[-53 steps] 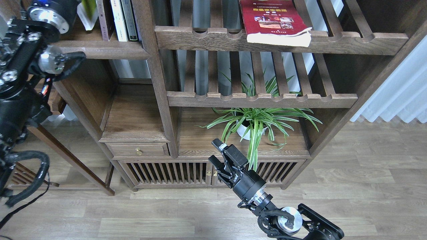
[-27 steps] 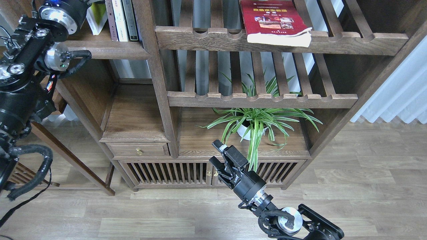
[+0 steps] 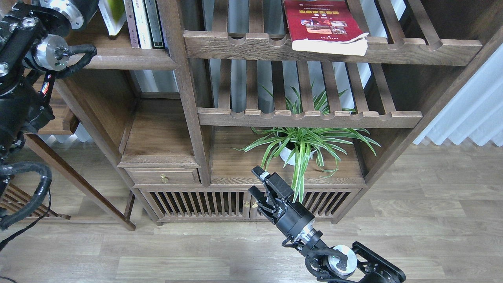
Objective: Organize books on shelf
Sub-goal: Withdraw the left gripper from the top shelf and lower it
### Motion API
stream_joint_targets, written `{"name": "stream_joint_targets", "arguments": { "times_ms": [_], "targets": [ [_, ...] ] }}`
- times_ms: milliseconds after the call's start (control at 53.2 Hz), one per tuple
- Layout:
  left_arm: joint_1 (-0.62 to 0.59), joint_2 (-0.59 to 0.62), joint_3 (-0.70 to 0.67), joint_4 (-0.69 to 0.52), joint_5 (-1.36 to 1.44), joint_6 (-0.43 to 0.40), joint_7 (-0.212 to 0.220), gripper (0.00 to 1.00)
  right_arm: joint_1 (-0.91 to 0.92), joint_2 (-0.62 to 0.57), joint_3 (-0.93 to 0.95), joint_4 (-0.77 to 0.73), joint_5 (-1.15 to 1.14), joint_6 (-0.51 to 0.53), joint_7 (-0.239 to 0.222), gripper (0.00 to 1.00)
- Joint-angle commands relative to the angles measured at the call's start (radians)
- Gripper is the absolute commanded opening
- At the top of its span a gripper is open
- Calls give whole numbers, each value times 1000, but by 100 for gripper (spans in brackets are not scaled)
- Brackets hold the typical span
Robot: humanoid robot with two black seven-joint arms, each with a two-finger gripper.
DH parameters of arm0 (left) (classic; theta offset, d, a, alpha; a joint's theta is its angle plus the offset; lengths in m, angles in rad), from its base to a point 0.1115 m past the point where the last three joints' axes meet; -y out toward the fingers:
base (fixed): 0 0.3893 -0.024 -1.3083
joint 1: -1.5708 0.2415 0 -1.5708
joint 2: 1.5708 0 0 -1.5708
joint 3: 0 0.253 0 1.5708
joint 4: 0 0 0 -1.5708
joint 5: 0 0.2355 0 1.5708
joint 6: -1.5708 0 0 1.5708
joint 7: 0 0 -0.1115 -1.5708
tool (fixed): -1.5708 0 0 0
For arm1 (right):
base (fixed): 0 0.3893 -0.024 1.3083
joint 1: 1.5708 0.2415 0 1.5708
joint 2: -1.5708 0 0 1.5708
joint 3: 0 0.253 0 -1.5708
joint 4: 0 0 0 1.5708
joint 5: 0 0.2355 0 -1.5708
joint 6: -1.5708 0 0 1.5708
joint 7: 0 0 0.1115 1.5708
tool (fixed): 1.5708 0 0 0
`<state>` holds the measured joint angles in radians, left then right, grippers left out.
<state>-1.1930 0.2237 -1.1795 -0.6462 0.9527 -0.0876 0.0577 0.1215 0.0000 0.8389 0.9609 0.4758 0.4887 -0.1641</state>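
The red book (image 3: 322,25) lies flat on the top slatted rack, its white page edge hanging over the front rail. The yellow-green book (image 3: 112,15) leans tilted on the solid shelf (image 3: 118,59) at the upper left. It stands beside upright spines: a brown one (image 3: 129,23), a white one (image 3: 139,23) and a dark one (image 3: 153,23). My left arm's wrist (image 3: 63,8) is just left of that book, and its gripper is cut off by the top edge. My right gripper (image 3: 255,182) is open and empty, low in front of the cabinet.
A potted spider plant (image 3: 302,145) stands on the lower board behind my right gripper. A second slatted rack (image 3: 310,118) is above it. There is a small drawer (image 3: 163,177) and slatted cabinet doors (image 3: 196,202) at floor level. White curtains (image 3: 471,114) hang at the right.
My left arm has shifted slightly left at the shelf's end. The yellow-green book has shifted right, closer to the upright spines. My right arm has barely moved.
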Motion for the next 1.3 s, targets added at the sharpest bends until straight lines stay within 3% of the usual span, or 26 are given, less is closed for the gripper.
{"name": "stream_joint_targets", "arguments": {
  "times_ms": [0,394,770,995,1277],
  "targets": [
    [1,8,-2,-23,0,-21,31,5,0,0,0,-4,1,0,1,98],
    [56,85,7,-138,-58,-23,56,5,0,0,2,-13,1,0,0,98],
    [90,77,12,-147,-61,-21,25,6,-2,0,2,-14,1,0,0,98],
    [111,83,14,-147,-61,-21,11,17,-3,0,2,-18,1,0,1,98],
    [125,79,17,-148,-61,-21,-6,21,-3,0,2,-18,1,0,1,98]
  ]
}}
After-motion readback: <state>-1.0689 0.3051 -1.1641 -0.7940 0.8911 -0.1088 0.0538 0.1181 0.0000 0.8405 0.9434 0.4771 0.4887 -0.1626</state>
